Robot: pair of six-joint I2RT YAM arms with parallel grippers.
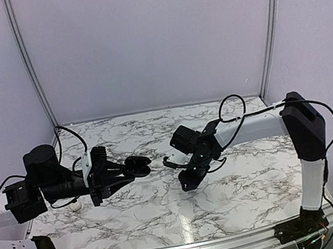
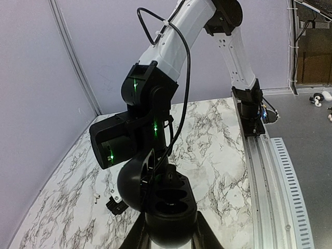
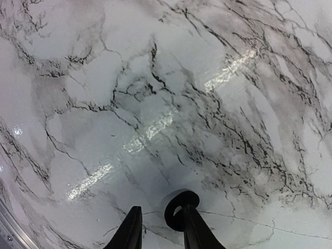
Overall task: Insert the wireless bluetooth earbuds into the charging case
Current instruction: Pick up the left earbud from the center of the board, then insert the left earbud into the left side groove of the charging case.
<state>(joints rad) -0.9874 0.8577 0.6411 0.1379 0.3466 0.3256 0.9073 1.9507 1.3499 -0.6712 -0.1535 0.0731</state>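
Left gripper (image 1: 130, 168) is clamping the open case (image 2: 168, 205) at the table's (image 1: 246, 181) 9 o'clock, wells seemingly empty. Right gripper (image 3: 161, 231), jaws slightly apart, is hovering at the case's 3 o'clock with a possible earbud (image 3: 180, 207) at one fingertip, hold unclear.

My R arm (image 2: 171, 46): white shell, black joints (image 2: 148, 96), green LEDs (image 2: 135, 83), looped black cable (image 2: 187, 67). L hand (image 1: 136, 165) mostly black.

table (image 1: 240, 182) | glossy white marble pattern, dark grey veins | bright glare streaks
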